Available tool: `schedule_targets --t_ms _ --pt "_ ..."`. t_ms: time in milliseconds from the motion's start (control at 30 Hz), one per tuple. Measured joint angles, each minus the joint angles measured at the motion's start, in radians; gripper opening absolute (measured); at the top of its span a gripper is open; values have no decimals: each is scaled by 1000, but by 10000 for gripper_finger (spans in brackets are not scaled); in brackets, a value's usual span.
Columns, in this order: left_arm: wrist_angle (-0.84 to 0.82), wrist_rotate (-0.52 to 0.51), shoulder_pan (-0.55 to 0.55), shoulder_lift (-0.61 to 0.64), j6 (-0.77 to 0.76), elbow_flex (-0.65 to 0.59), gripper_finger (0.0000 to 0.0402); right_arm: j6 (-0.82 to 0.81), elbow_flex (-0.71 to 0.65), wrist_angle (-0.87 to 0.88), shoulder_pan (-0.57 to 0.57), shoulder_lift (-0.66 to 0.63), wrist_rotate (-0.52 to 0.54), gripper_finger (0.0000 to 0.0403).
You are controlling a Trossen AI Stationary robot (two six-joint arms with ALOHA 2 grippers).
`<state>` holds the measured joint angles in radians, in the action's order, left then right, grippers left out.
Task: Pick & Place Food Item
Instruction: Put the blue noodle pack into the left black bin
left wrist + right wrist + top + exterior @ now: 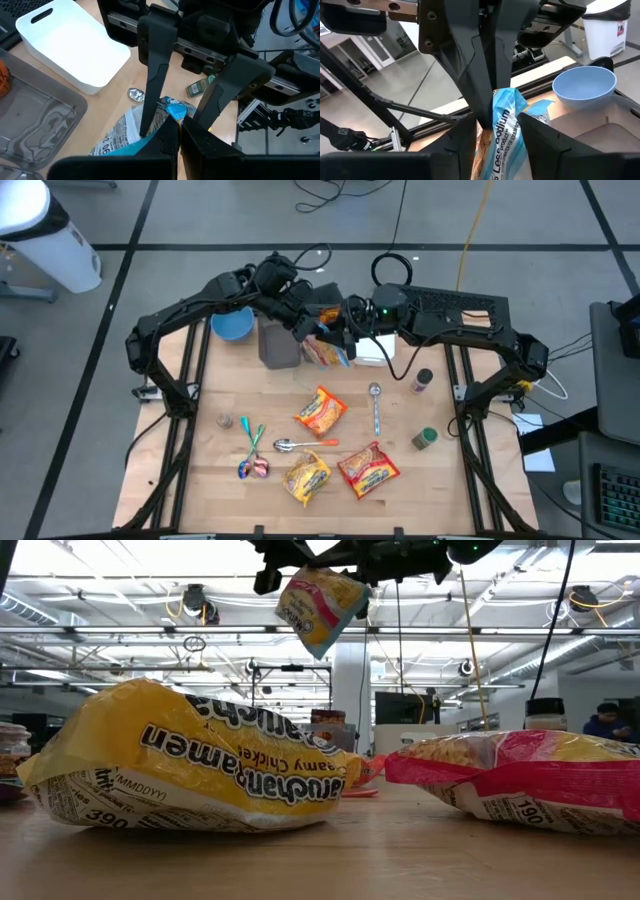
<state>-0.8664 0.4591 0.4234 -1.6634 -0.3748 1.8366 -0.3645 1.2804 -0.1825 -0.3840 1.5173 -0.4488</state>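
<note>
A ramen packet (pixel 320 605) with a blue top edge hangs tilted high above the table's far middle, between my two grippers. My left gripper (pixel 179 137) is shut on it. My right gripper (pixel 495 135) faces it from the other side, open. Its fingers (pixel 155 75) stand on either side of the same blue edge (pixel 502 115). In the high view both grippers meet over the packet (pixel 325 348), between a grey bin (pixel 280 345) and a white bin (pixel 378 348). My left gripper pinches the packet's blue top edge (pixel 501 97) between its two fingers, slanting down from the table's left side. The packet hangs below the fingers, tilted and clear of the table. My right gripper's fingers flank that edge; I cannot tell whether they touch it.
A blue bowl (pixel 232 326) stands at the far left. Three more ramen packets (pixel 320 412), (pixel 307 477), (pixel 368 468) lie on the near half. Around them are two spoons (pixel 375 405), (pixel 300 445), small jars (pixel 422 380), (pixel 425 438) and small utensils (pixel 252 450).
</note>
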Motion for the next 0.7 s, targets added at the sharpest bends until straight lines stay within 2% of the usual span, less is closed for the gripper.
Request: schedule_targets --t_ms 700 --pt "2 -19 4 0 10 0 8 58 0 32 0 -1 -1 5"
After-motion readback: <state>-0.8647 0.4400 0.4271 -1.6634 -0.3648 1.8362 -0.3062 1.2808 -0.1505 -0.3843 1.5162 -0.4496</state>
